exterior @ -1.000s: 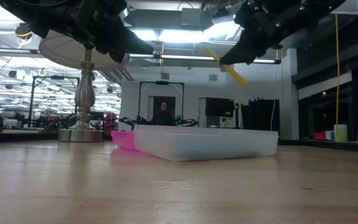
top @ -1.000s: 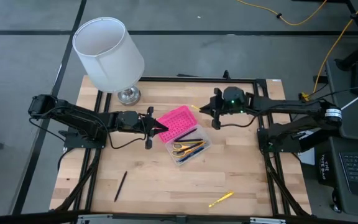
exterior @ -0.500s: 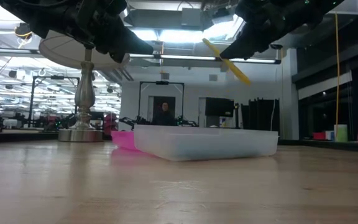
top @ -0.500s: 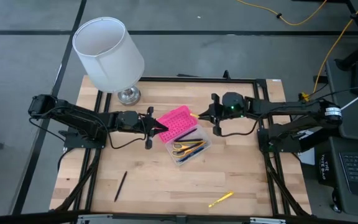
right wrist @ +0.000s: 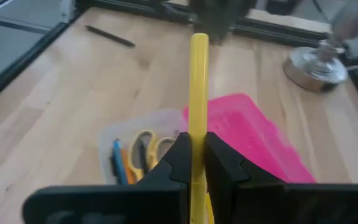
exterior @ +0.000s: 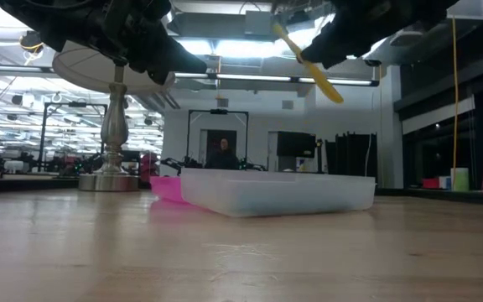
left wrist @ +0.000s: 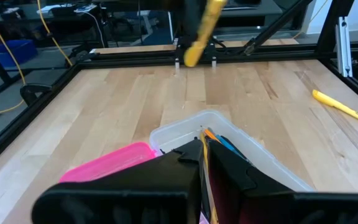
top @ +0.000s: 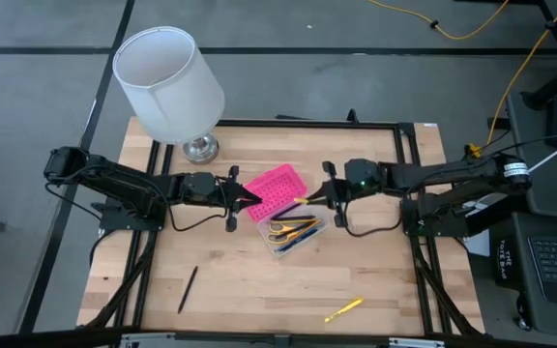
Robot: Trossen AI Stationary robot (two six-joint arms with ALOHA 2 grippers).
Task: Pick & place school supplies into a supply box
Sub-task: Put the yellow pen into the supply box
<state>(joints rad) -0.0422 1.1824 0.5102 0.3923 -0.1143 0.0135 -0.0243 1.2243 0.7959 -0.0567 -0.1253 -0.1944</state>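
Hot-pink and clear plastic mark the supply box (top: 286, 208), lying open near the middle of the wooden table (top: 375, 280), its pink lid (top: 273, 190) flat on the side toward the lamp (top: 169, 82); inside the clear base lie scissors (right wrist: 146, 144) with yellow-orange handles and a few blue, orange and dark pens (top: 303, 232); the right gripper (top: 325, 194) hangs just above the box's edge on the side away from the lamp, its fingers pinched tight on a yellow pen (right wrist: 198, 87) whose free end points over the box; the left gripper (top: 243, 196) hovers over the lid's outer edge on the lamp side of the box, fingers pressed together with nothing between them; on the bare table well apart from the box, a black pen (top: 189, 289) lies toward the left arm's side and a yellow pen on the table (top: 343, 309) lies toward the right arm's side, both on the far side of the box from the lamp.
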